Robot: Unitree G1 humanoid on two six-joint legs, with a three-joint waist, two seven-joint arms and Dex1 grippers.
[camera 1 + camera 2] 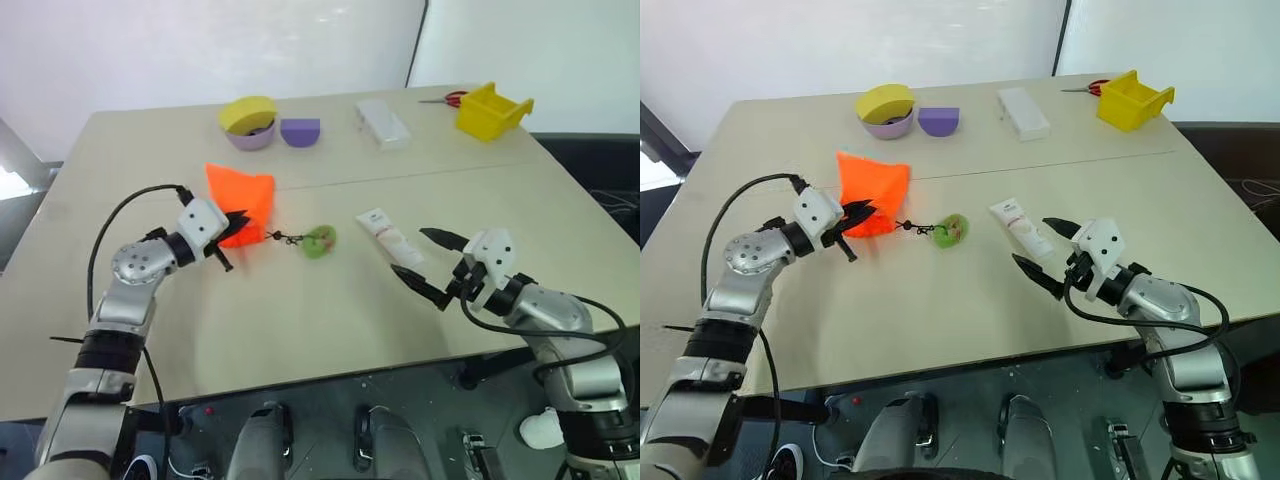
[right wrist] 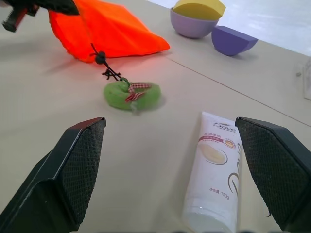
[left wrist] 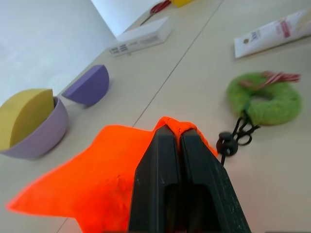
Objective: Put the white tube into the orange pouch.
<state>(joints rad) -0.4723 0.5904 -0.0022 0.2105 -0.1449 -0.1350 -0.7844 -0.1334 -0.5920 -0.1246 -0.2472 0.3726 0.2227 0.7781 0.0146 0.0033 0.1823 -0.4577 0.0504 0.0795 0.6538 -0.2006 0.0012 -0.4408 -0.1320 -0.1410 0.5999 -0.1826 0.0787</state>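
Observation:
The orange pouch (image 1: 243, 195) lies left of the table's middle. My left gripper (image 1: 235, 228) is shut on its near edge, and the black fingers (image 3: 160, 160) pinch the fabric. Its dark cord runs to a green fuzzy ring (image 1: 320, 241) on the table. The white tube (image 1: 388, 236) lies flat to the right of the ring, its crimped end toward the far side. My right gripper (image 1: 408, 252) stands open just at the tube's near end, with the tube (image 2: 214, 179) between and ahead of its wide-spread fingers, untouched.
Along the far edge stand a purple bowl (image 1: 250, 137) holding a yellow piece, a purple half-dome (image 1: 300, 131), a white rectangular box (image 1: 382, 122), red-handled scissors (image 1: 447, 98) and a yellow bin (image 1: 490, 110).

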